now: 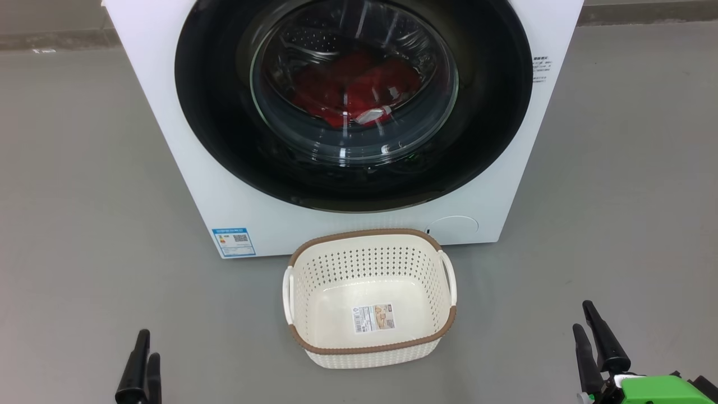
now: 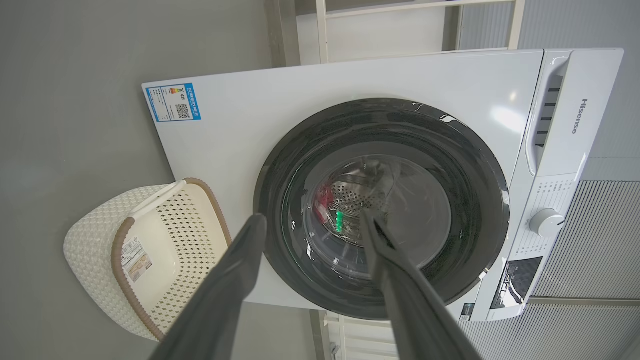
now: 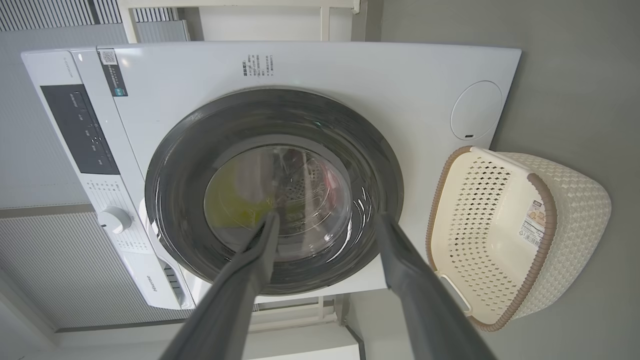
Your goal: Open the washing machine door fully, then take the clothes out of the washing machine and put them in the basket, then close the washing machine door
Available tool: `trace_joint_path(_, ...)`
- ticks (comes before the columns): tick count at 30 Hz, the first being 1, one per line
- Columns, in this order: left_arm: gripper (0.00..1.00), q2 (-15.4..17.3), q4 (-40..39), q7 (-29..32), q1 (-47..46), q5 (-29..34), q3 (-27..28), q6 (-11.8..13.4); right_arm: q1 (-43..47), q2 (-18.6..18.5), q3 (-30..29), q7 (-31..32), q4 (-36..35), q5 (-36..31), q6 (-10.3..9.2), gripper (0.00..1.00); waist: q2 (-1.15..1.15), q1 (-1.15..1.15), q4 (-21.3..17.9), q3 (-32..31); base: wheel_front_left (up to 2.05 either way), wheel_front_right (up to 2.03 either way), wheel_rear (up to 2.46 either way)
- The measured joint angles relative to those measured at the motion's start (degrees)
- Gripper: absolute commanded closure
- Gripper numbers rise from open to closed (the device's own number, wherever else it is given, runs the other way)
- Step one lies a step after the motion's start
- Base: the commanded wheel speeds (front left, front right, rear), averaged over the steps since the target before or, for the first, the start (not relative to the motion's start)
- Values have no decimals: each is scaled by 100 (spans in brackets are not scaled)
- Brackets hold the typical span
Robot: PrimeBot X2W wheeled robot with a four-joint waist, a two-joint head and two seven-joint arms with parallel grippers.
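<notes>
the grey floor [image 1: 84,196] carries the white washing machine [image 1: 168,140], which stands straight ahead in the head view. its round black door [image 1: 224,140] is shut flat against the front, almost as wide as the machine itself. the cream basket [image 1: 367,238] with the brown rim sits on the floor just in front of the machine, below the door, with nothing in it but a label [image 1: 373,318] on its bottom. the red clothes [image 1: 353,92] lie inside the drum, seen through the door's glass bowl. the left tool [image 1: 149,343] hangs at the lower left and the right tool [image 1: 583,315] at the lower right, both well apart from the basket; each has its fingers spread wide with nothing between them. a small blue sticker [image 1: 233,242] marks the machine's lower corner.
</notes>
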Motion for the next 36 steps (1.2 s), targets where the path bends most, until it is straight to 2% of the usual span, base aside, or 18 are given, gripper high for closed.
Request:
trace_joint_path(9, 0, 2, -111, -151, -2, 68, -42, 0, -36, -2, 87, -92, -108, 0, 0, 0, 0, 0, -2, 11, 0, 0, 0)
trace_joint_path(20, 0, 35, -237, -349, -21, 483, -175, 0, -115, -122, 387, -324, -225, -302, 0, 0, 0, 0, 4, 30, 0, 0, 0)
trace_joint_path(36, 0, 127, -342, -609, -28, 1552, -294, 0, -366, -326, 786, -609, -264, -1079, 0, 0, 0, -1, 1, 58, 0, 0, 0)
